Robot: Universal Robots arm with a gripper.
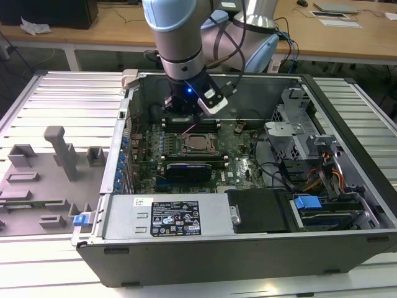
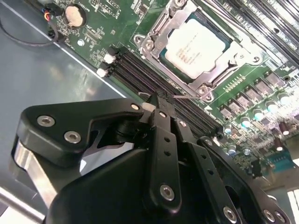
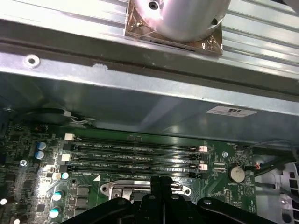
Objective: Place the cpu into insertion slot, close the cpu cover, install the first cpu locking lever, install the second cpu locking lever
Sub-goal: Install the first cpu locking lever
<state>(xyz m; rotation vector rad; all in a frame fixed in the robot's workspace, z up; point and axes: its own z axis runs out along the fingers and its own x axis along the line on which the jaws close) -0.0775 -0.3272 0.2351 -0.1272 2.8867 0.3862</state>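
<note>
Standing over the black memory slots (image 2: 135, 70) just beside the insertion slot (image 2: 164, 59), the gripper (image 2: 159, 99) has its two black fingers pressed together with nothing between them. The cpu (image 2: 196, 45) lies flat inside the insertion slot, its pale metal top upward. The cpu cover (image 2: 236, 56) lies down around the chip's edges, and its cut-out centre leaves the top exposed. A thin metal lever (image 2: 189, 96) stands raised from the slot's corner, its free end by the gripper's fingertips; it is not yet latched. A coin-cell battery (image 2: 74, 15) sits well apart from the slot, beyond the memory slots. In the exterior view the arm reaches into the open computer case (image 1: 279, 248), with the gripper (image 1: 188, 119) just behind the slot (image 1: 197, 144).
</note>
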